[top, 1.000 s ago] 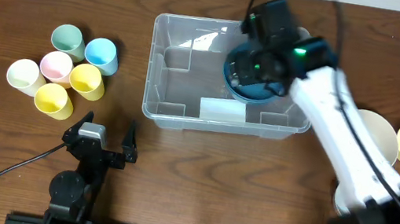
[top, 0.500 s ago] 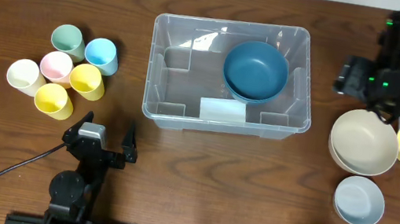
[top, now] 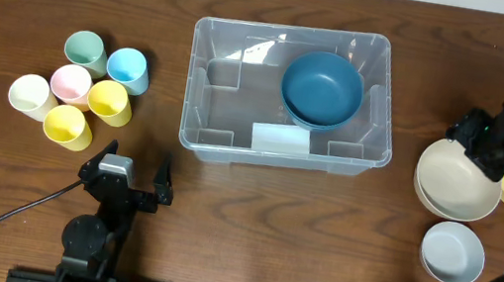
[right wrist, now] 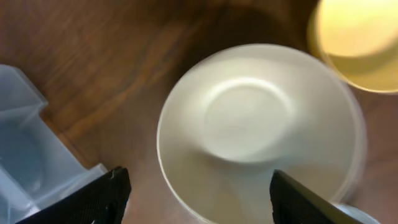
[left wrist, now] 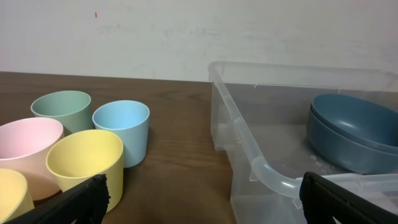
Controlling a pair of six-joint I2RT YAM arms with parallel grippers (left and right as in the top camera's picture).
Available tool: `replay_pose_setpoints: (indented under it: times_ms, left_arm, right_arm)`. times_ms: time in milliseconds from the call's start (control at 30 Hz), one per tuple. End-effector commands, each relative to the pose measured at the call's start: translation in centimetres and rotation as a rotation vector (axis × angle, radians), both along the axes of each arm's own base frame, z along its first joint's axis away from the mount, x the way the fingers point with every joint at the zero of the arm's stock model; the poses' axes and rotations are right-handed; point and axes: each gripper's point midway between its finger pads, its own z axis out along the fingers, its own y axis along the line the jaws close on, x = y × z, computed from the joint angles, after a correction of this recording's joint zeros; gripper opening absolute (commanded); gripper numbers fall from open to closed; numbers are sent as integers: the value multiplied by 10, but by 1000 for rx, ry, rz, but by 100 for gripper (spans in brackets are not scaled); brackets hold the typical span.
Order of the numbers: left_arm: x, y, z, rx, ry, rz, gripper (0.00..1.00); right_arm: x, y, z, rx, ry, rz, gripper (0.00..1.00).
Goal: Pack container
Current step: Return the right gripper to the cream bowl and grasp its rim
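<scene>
The clear plastic container (top: 240,89) stands at the table's middle with stacked dark blue bowls (top: 322,89) inside at its right. It also shows in the left wrist view (left wrist: 261,168), with the blue bowls (left wrist: 354,134). My right gripper (top: 478,138) is open and empty, hovering over stacked cream bowls (top: 456,180) to the right of the container; the top cream bowl (right wrist: 261,130) fills the right wrist view between my fingers (right wrist: 199,199). My left gripper (top: 132,173) is open and empty at the front left, below the cups.
Several pastel cups (top: 79,90) cluster at the left; they also show in the left wrist view (left wrist: 87,162). A pale blue-white bowl (top: 452,253) sits in front of the cream bowls. A yellow bowl (right wrist: 360,37) lies to the right of the cream stack.
My right gripper left the blue bowl in the container, swung right and came down over the cream bowls. The left arm has not moved.
</scene>
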Motion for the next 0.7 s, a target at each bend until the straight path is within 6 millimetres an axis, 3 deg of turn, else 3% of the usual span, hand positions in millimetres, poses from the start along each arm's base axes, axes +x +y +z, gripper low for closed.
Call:
replay_pose_setpoints:
  times_ms: [0, 400, 667]
  left_arm:
    - [-1, -2, -16, 9, 50, -13, 98]
    - [-1, -2, -16, 9, 50, -13, 98]
    - [-1, -2, -16, 9, 50, -13, 98]
  right_arm:
    - [4, 10, -11, 69, -33, -10, 72]
    - [3, 13, -64, 88, -83, -86, 62]
    - [6, 12, -81, 76, -135, -84, 51]
